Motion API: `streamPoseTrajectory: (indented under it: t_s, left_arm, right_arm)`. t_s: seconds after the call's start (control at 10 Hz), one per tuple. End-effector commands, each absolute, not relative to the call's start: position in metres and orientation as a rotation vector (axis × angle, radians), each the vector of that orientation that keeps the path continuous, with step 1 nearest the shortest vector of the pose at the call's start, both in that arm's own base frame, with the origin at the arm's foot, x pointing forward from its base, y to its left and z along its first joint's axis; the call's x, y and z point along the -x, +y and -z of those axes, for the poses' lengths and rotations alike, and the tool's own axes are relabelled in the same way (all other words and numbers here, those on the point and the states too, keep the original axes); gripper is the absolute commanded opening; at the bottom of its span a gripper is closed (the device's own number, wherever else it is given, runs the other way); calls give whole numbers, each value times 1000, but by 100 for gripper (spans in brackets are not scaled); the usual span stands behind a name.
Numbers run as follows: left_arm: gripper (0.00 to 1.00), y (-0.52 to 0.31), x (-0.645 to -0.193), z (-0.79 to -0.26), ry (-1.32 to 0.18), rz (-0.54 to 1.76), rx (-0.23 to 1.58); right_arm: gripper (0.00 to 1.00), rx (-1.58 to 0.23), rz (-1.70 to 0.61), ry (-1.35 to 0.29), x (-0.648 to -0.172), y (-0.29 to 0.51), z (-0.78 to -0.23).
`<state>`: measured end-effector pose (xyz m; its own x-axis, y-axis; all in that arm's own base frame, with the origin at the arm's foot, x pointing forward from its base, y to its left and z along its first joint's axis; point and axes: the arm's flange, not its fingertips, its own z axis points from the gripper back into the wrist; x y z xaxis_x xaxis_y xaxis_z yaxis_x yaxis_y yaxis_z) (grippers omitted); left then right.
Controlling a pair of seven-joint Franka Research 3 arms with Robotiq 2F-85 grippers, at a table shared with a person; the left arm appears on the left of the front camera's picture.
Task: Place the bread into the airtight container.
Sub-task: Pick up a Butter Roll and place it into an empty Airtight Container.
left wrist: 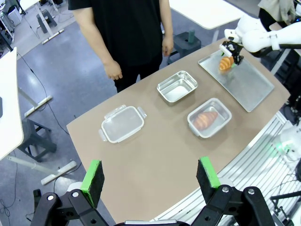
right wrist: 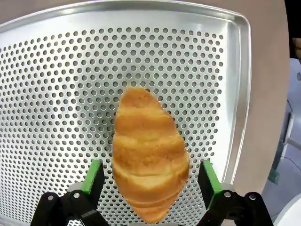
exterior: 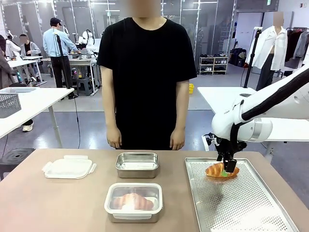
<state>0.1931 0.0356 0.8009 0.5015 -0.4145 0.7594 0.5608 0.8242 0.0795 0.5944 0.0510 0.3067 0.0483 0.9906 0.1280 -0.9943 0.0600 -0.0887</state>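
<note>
**Now: right gripper astride the croissant on the tray**

Seen from the right wrist, the bread lies directly between the green pads. Its long axis runs straight away from the camera, so the fingers would close across its narrower width. A thin strip of perforated metal shows on each side between pad and crust. I judge the jaws to be parted around the croissant and not yet pressing on it. Whether it rests on the tray or is just clear of it I cannot tell.

From the front, the tray sits on the robot's right part of the desk, and both steel boxes lie to the gripper's left. The empty container is on the far side, in front of the person. The nearer container already holds another croissant. The empty one looks like the likely destination, so the carry would go leftward across the desk. A clear clip-on lid lies apart, farther left still.

The right arm is plainly the nearer one. The left gripper hangs high over the robot's edge of the desk, spread wide with nothing in it and well away from the bread.

No brand, label or lettering on the tray, boxes or lid is legible.
</note>
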Motion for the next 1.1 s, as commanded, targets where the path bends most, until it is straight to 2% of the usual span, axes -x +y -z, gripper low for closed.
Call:
streamPoseTrajectory:
  t_s: [0.0,0.4,0.5,0.6,0.7,1.0]
  left_arm:
    - [100,34,-193,-804,-865,605,197]
    - [100,34,-193,-804,-865,605,197]
    - [100,34,-193,-804,-865,605,197]
    - [100,34,-193,-804,-865,605,197]
    - [100,34,-193,-804,-865,605,197]
    - [100,34,-193,-804,-865,605,197]
  right_arm:
    - [100,-36,-1487,-130,-604,53,-304]
    - [85,-18,-1492,-104,-609,55,-293]
    - [74,-17,-1496,-107,-608,55,-293]
    - [70,-12,-1496,-109,-607,54,-295]
    - [58,-6,-1496,-112,-605,54,-297]
    - [56,36,-1486,-94,-594,53,-324]
